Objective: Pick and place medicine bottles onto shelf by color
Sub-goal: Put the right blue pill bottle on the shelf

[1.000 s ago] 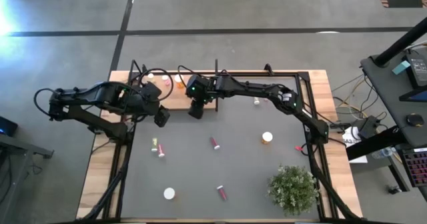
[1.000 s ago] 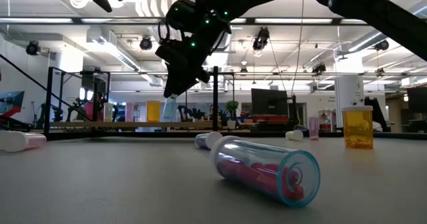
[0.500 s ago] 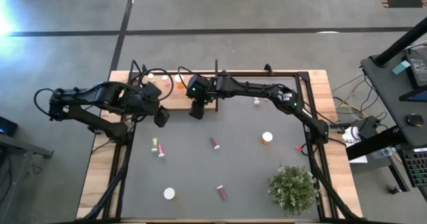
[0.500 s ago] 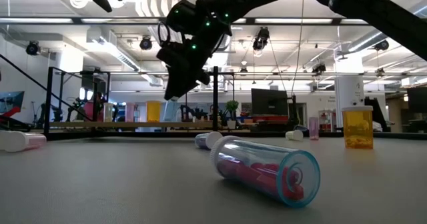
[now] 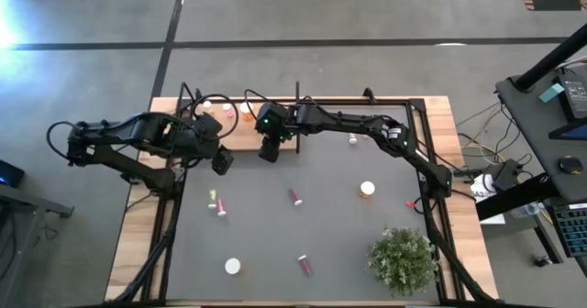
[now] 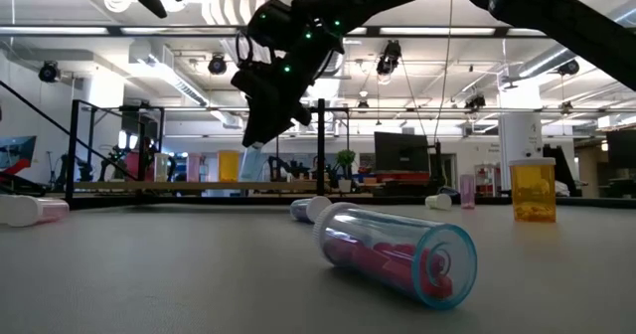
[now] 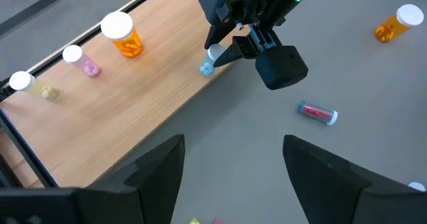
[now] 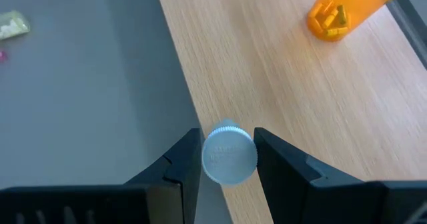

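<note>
The right gripper has its jaws clamped on a pale blue bottle, gripped at the sides just below the cap, above the near edge of the shelf. It looks light, rigid and smooth, so it may slip or tip on release; a hold low on the cap seems safest. On the shelf stand an orange bottle, a pink bottle and a yellowish bottle. The left gripper waits, jaws apart, over the bench beside the shelf.
</note>
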